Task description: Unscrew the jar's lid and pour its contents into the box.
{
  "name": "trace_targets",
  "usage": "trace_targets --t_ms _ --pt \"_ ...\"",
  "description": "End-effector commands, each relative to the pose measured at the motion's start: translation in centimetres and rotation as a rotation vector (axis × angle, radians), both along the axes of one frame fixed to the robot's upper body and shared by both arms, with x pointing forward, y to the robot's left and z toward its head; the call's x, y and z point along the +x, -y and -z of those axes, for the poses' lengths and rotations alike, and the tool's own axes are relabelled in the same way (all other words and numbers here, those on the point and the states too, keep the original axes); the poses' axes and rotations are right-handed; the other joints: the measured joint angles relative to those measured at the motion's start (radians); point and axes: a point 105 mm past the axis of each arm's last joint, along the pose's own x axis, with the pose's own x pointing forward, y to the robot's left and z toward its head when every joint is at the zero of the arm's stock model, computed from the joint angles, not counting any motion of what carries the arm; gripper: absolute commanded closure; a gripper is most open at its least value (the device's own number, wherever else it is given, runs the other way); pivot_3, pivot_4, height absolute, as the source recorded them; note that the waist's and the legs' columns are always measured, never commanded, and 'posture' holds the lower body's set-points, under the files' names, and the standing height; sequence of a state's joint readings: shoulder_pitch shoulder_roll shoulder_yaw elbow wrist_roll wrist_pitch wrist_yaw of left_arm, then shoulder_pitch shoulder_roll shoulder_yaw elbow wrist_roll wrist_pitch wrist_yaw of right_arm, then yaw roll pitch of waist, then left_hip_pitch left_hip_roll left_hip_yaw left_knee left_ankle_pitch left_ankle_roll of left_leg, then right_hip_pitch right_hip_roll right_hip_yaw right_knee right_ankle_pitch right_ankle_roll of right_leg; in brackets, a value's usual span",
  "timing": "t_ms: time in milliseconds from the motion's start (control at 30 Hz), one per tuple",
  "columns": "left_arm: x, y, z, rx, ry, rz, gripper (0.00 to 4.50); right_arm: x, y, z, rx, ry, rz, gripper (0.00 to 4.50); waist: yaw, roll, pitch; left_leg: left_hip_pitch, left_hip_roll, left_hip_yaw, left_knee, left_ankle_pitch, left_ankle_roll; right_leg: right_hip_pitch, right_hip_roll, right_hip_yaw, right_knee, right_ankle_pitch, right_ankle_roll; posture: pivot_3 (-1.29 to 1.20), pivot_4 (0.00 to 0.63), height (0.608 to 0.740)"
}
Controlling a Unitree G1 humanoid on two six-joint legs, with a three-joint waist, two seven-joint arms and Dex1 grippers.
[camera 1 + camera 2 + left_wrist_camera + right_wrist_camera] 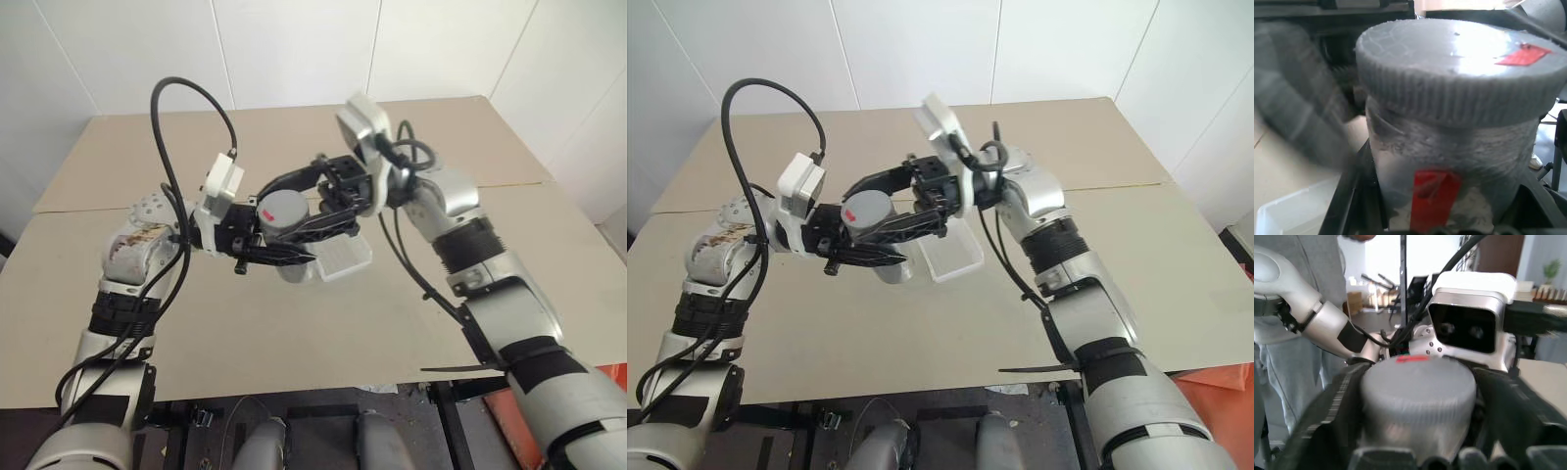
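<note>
Left gripper (263, 253): your left jaws are clamped on the jar (291, 266), frame centre.
Right gripper (312, 203): its black fingers straddle the lid (280, 209); whether they pinch it you cannot tell.
Lid: grey, ribbed rim, red mark on top, seated on the jar.
Box (345, 258): clear whitish tray on the tan table (294, 323), just right of the jar.
Arms: both reach level, meeting at centre.

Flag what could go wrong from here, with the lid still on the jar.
1. The right gripper stands open around the lid; closing off-centre could skid on the ribbed cap.
2. The left gripper alone holds the jar in mid-air; twisting could turn it in the grip.
3. The box sits just beneath; a dropped jar could knock it.
</note>
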State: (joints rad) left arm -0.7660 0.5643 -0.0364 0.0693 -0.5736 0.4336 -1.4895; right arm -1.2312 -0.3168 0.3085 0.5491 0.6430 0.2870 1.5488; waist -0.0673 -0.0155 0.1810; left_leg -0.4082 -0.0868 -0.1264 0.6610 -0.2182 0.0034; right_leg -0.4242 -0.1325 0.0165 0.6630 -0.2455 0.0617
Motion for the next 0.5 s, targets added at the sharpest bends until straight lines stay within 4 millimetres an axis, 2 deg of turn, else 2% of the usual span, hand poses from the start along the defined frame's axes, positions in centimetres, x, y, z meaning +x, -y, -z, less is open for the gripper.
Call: trace_targets --t_ms 33,133,300,400,500 --pt "1.2 -1.9 -0.2 -0.027 -0.001 -0.122 2.57 0.4 2.3 -1.8 0.077 0.111 0.139 0.02 0.007 0.0 0.0 0.0 0.0 0.0 0.0 0.0 0.0 0.0 0.0 0.0 0.0 0.0 0.0 0.0 0.15 0.74" --pt "2.4 -3.4 0.3 -0.042 -0.014 -0.237 2.57 0.9 3.4 -2.1 0.086 0.142 0.32 0.02 0.012 0.0 0.0 0.0 0.0 -0.001 0.0 0.0 0.0 0.0 0.0 0.0 0.0 0.0 0.0 0.0 0.15 0.74" --pt "3.3 -4.3 1.3 -0.028 -0.017 -0.316 2.57 -0.3 4.4 -1.9 0.079 0.145 0.466 0.02 0.015 0.0 0.0 0.0 0.0 0.0 0.0 0.0 0.0 -0.002 0.0 0.001 -0.001 0.0 0.0 0.0 0.15 0.74" --pt "3.9 -3.9 1.8 -0.024 -0.019 -0.334 2.57 -0.2 3.0 -1.0 0.013 0.18 0.602 0.02 0.014 0.0 0.0 0.0 0.0 0.001 0.0 0.0 0.0 -0.002 0.0 0.001 -0.001 0.0 0.0 0.0 0.15 0.74" --pt "4.3 -3.3 2.0 -0.025 -0.017 -0.331 2.57 -0.2 1.5 -0.9 0.023 0.163 0.656 0.02 0.017 0.0 0.0 0.001 0.0 0.001 0.0 0.0 0.0 -0.001 0.0 0.001 -0.001 0.0 0.0 0.0 0.15 0.74"
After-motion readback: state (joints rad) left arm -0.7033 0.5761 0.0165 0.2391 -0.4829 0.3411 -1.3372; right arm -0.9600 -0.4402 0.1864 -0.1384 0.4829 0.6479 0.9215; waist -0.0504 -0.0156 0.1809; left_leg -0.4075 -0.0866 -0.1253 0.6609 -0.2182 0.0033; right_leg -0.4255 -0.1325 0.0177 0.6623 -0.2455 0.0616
